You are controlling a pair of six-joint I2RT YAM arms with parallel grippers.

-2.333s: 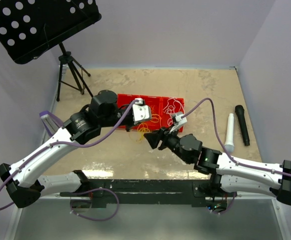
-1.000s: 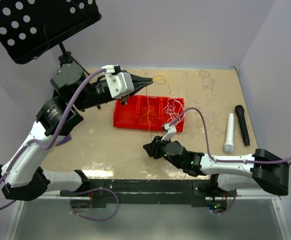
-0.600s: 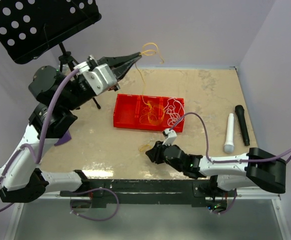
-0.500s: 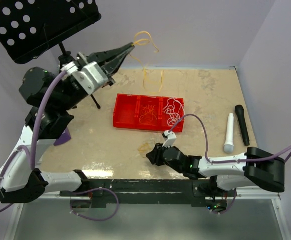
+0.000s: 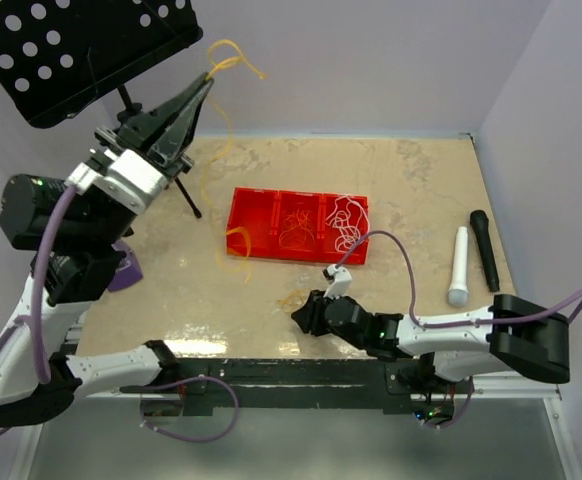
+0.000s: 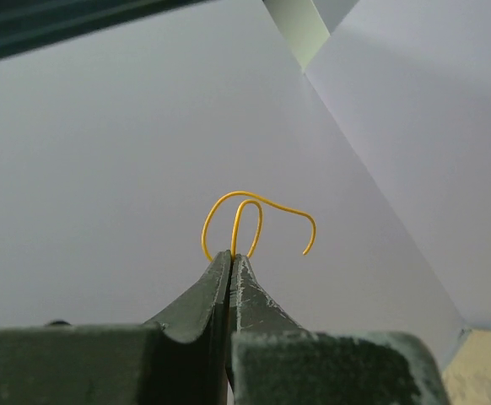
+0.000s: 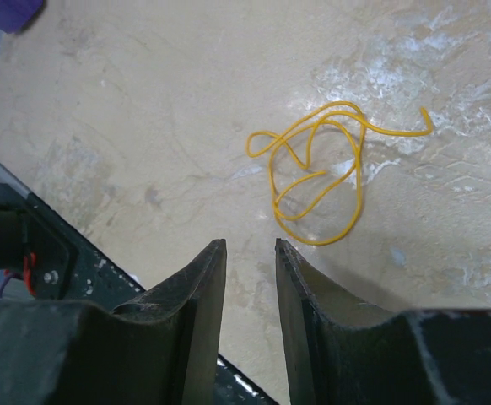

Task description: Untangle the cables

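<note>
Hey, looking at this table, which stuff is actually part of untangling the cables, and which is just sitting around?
Part of the job:
orange cable pinched in the left jaws
loose orange cable on the table by the right jaws
orange tangle and white cables in the red tray

Just lying about:
white microphone
black microphone
music stand

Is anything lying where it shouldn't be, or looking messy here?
Yes. A loose orange coil lies on the bare table, outside the red tray, just ahead of the open right gripper. A hanging orange cord is pinched in the shut left gripper, held high, and its lower loops trail by the tray's left edge.
</note>
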